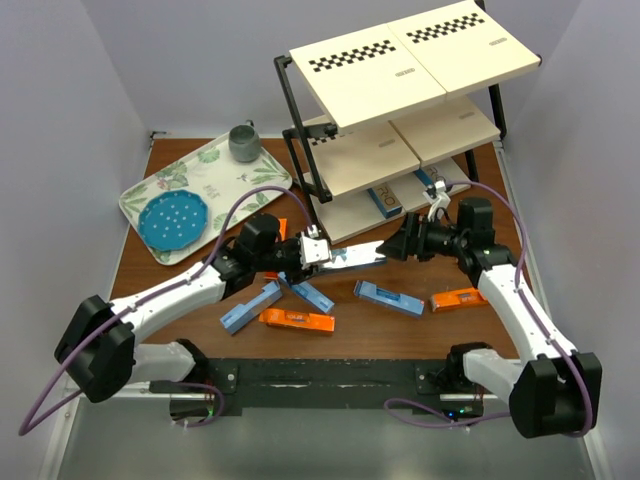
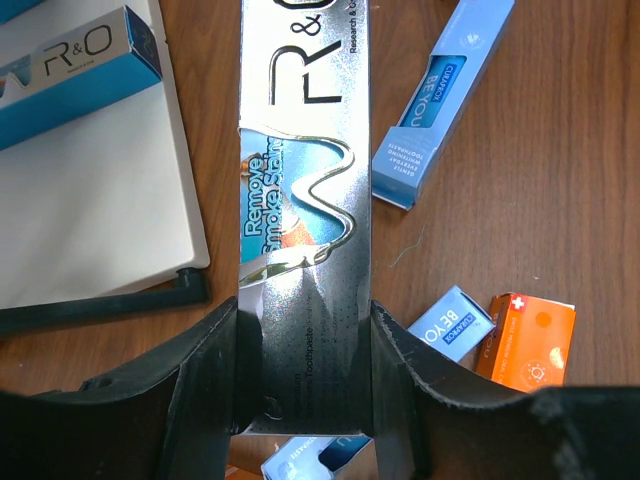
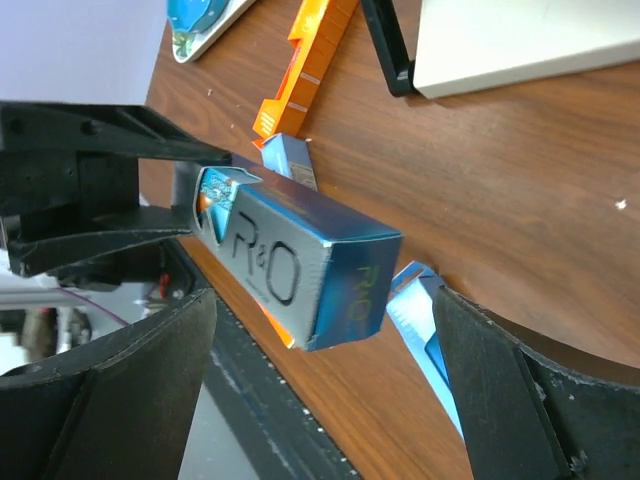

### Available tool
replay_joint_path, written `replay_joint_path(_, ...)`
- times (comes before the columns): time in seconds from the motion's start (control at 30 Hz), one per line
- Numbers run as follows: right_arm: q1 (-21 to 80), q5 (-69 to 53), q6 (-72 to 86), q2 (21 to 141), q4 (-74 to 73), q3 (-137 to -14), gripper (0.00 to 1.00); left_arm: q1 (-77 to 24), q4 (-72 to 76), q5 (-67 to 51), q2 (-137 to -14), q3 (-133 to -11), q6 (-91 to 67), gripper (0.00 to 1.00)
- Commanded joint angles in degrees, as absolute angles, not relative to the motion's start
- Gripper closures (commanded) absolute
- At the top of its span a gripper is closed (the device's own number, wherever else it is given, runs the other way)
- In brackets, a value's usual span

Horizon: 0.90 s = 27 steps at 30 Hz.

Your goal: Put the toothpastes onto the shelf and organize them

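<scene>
Toothpaste, silver carton (image 2: 305,150): pinched at one end between the fingers (image 2: 215,370) of the left gripper (image 1: 328,255). Held level above the table (image 1: 380,335), free end reaching toward the right gripper (image 1: 398,246).

Right gripper: spread wide, one finger (image 3: 130,390) on each side of the silver carton's free end. Touches neither face in the wrist view.

Shelf (image 1: 420,60): just beyond both grippers. Carries a boxed toothpaste (image 1: 385,200) on its bottom board, beyond and left of the left gripper's fingers in that wrist view.

Loose toothpastes, flat on the table, most on the arm-base side of the grippers:
- long blue carton (image 1: 388,297), under the meeting point of the two grippers;
- right-hand orange carton (image 1: 458,298), beneath the right arm, near the long blue carton;
- pale blue carton (image 1: 250,307), short blue carton (image 1: 313,295) and left-hand orange carton (image 1: 296,320), clustered beneath the left arm.

Tray (image 1: 215,180), leaf-patterned: well left of the left gripper. Bears a blue dish (image 1: 172,222) and a grey cup (image 1: 243,142).
</scene>
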State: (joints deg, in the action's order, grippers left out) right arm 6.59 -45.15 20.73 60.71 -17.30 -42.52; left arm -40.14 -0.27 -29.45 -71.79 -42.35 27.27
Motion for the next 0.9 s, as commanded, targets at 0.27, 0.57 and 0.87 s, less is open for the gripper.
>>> replay_joint_path(0.27, 5.54, -55.1, 34.1, 66.79, -4.75, -39.9, 0.18, -39.99, 5.8, -33.39, -69.26, -42.19, 26.46, 0.69)
replay_joint_path(0.57, 5.54, -56.69, 36.47, 68.99, -2.29, -38.67, 0.39, -39.99, 8.7, -34.37, -69.61, -42.19, 25.22, 0.69)
replay_joint_path(0.87, 5.45, -57.92, 42.71, 66.8, 3.16, -36.21, 0.77, -40.08, 9.93, -29.01, -70.14, -41.31, 24.7, 0.46)
